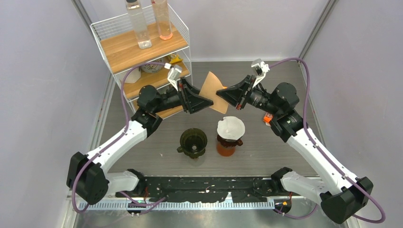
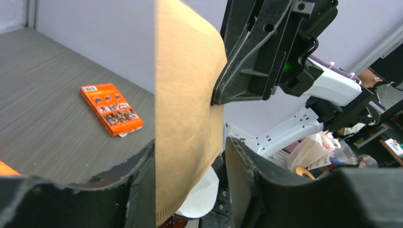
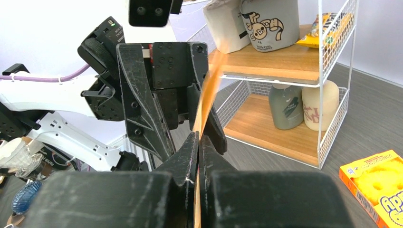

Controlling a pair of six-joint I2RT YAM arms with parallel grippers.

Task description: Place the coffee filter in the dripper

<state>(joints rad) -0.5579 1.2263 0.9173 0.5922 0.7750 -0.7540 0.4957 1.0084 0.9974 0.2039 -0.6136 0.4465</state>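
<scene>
Filter: tan paper cone filter [image 1: 212,88] midair, apart from dark translucent dripper [image 1: 193,142] | Right gripper [image 3: 198,140]: clamped on its edge | Left gripper [image 2: 190,156]: jaws apart, astride it | Handling: light, floppy, tearable; pinch rim.

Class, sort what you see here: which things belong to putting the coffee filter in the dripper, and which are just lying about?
For the job: brown filter, empty dark dripper.
Lying about: dripper with white filter, shelf rack, orange box, yellow box.
</scene>
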